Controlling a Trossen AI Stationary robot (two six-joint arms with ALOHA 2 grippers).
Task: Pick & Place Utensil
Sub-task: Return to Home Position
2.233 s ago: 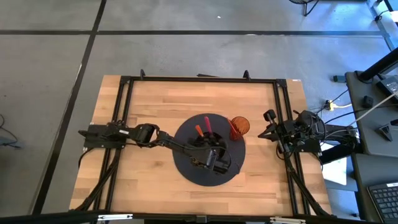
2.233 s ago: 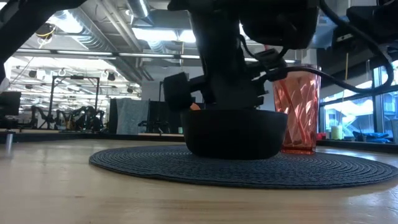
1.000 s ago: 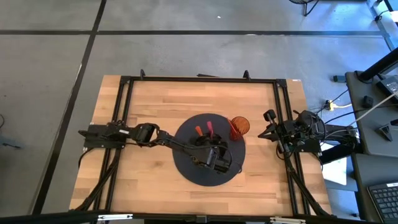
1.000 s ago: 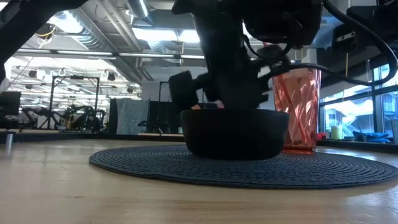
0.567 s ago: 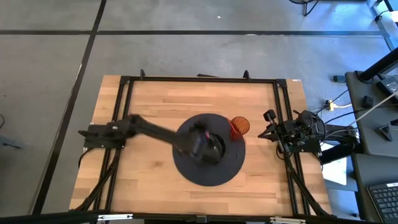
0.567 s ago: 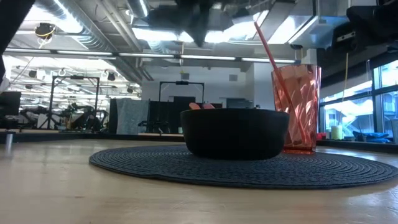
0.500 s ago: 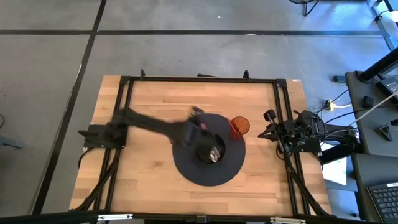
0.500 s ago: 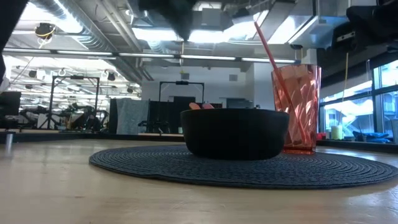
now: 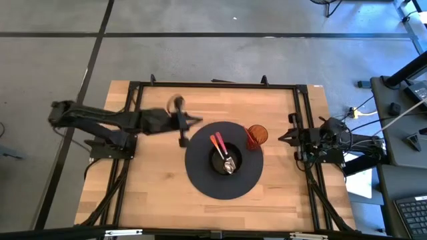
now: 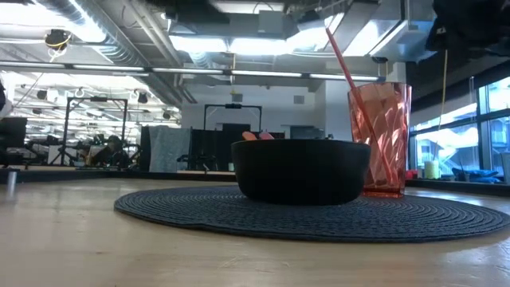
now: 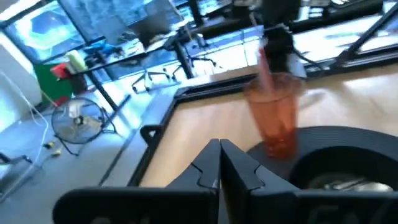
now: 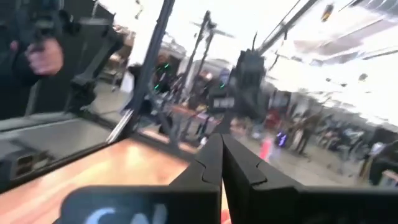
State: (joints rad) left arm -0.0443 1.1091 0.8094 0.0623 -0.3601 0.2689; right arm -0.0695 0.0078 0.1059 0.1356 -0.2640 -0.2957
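Observation:
A black bowl (image 9: 223,160) stands on a round dark mat (image 9: 200,180). Two utensils, one orange-handled (image 9: 215,144) and one pink-handled (image 9: 221,142), lie in the bowl, their metal heads (image 9: 228,165) toward its near side. Their handle tips (image 10: 259,135) show above the rim of the bowl (image 10: 301,170) in the low view. My left gripper (image 9: 197,120) is shut and empty, off the mat's far-left edge; its wrist view shows the shut left gripper (image 11: 219,155). My right gripper (image 9: 283,138) waits shut at the table's right edge, as its wrist view of the right gripper (image 12: 221,149) shows.
An orange tumbler (image 9: 257,135) holding a pink straw (image 10: 351,88) stands on the mat's far-right part, next to the bowl. A black frame (image 9: 213,85) runs along the table's edges. Bare wood (image 9: 153,180) lies left and near of the mat.
My left gripper has risen out of the bowl and drawn back toward the table's far-left, off the mat. Both utensils have stayed in the bowl, now in plain sight.

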